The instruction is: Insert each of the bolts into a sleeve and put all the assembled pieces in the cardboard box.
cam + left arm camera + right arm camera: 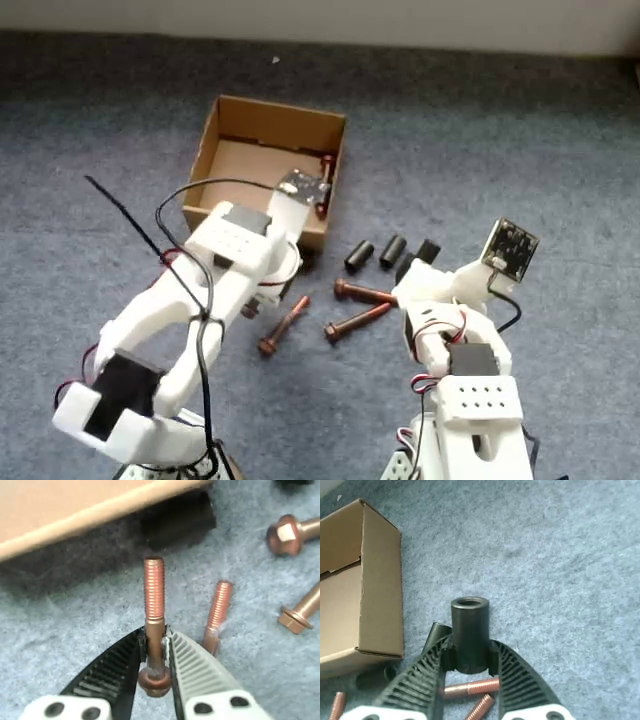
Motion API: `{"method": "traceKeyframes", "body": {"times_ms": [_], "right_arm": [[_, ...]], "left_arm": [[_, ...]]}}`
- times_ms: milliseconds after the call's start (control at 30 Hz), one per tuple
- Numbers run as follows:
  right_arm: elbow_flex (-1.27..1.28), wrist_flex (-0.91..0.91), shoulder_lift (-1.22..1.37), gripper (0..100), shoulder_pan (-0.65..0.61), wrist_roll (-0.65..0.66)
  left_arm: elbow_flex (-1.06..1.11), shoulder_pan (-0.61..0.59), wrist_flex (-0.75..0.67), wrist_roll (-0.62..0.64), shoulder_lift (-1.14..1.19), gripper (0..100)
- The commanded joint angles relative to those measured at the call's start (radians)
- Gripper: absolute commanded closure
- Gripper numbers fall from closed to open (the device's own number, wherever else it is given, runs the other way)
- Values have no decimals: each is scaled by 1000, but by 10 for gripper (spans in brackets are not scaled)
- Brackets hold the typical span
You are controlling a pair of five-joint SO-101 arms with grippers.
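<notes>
- Left gripper pinches the held bolt, just outside the cardboard box.
- Right gripper clamps the held sleeve, near the box; the two are not yet joined.
- One boxed piece seemingly done; loose bolts and spare sleeves remain beside the box.

Looks like a hobby/lab robotics setup imo, not a proper workshop. The bench is covered w/ grey-blue carpet-type stuff, w/ a pale wall strip at the back. Plus white plastic arms w/ exposed wiring and a plain cardboard box.
</notes>
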Motion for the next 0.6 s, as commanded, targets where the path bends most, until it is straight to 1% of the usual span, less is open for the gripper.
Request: {"method": "traceKeyframes", "body": {"times_ms": [0,100,200,467,567], "right_arm": [[-7,-19,-27,993,12,-9],[-7,-19,-27,993,12,-9],[-7,-19,-27,993,12,-9],[-7,-19,-27,993,12,-9],[-7,-19,-27,993,12,-9]], "left_arm": [[71,4,14,60,-191,992],[102,-41,12,170,-255,973],[101,-101,20,221,-291,947],[104,-166,20,233,-341,944],[101,-209,21,233,-344,944]]}}
